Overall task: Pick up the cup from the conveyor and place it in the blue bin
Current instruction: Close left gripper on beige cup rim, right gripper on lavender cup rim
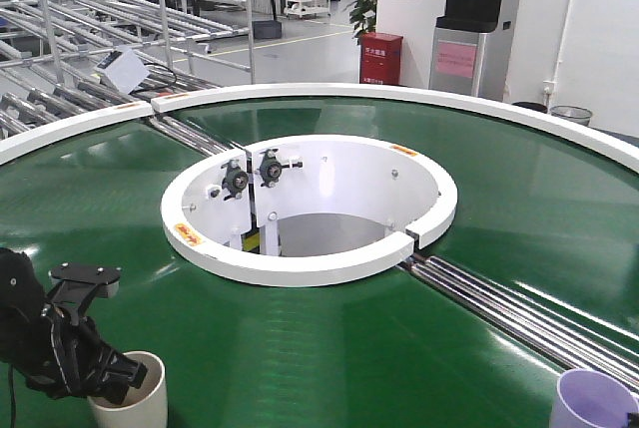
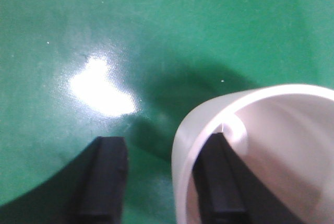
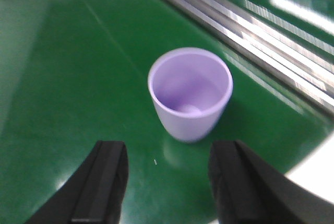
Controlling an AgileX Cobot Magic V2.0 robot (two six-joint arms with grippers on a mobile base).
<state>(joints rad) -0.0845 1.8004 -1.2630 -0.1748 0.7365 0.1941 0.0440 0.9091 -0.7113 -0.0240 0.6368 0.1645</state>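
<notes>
Left gripper (image 2: 160, 148), jaws apart, straddles the wall of the white cup (image 2: 271, 130) on the conveyor (image 2: 156, 25); next I should close, then lift.

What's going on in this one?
Two cups stand on the green conveyor. The left gripper is open astride the wall of the white cup, one finger inside and the other outside, apart from the wall. The right gripper is open, with the lilac cup just ahead of its fingers, not gripped. No blue bin is in view.
</notes>
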